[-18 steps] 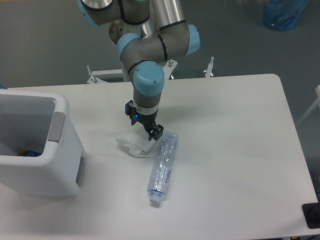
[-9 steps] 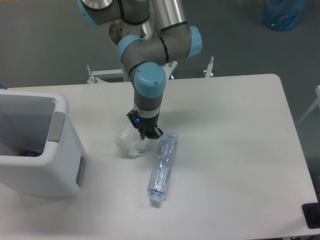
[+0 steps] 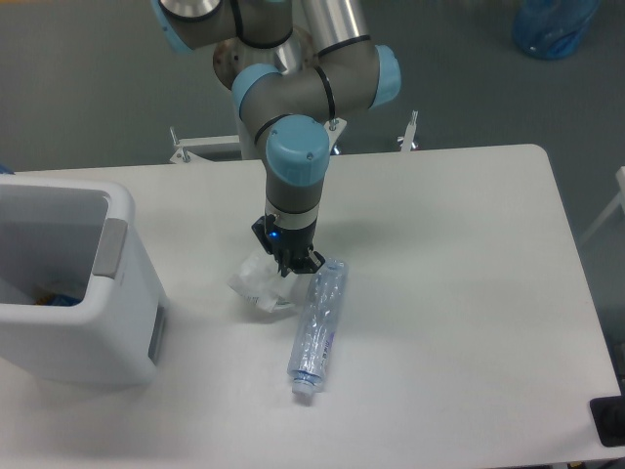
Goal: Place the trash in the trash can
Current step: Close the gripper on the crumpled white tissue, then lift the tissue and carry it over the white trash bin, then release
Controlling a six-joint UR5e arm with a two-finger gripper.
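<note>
The crumpled white paper wad [image 3: 256, 284] lies on the white table, left of centre. My gripper [image 3: 292, 264] points down at the wad's upper right edge, its fingers closed together on the paper. The crushed clear plastic bottle [image 3: 318, 322] with a bluish label lies just right of the wad, its pale cap toward the front edge, almost touching the gripper. The white boxy trash can [image 3: 127, 322] stands at the left edge, its top open, something blue and orange inside.
The white table [image 3: 469, 293] ends at the right and front edges. A black object [image 3: 607, 420] sits at the front right corner. A blue bag [image 3: 555, 24] lies on the floor at the far right.
The gripper rose slightly as it closed on the paper wad. The wad went from flat to bunched up. The gripper shifted slightly right. The bottle stayed put.
</note>
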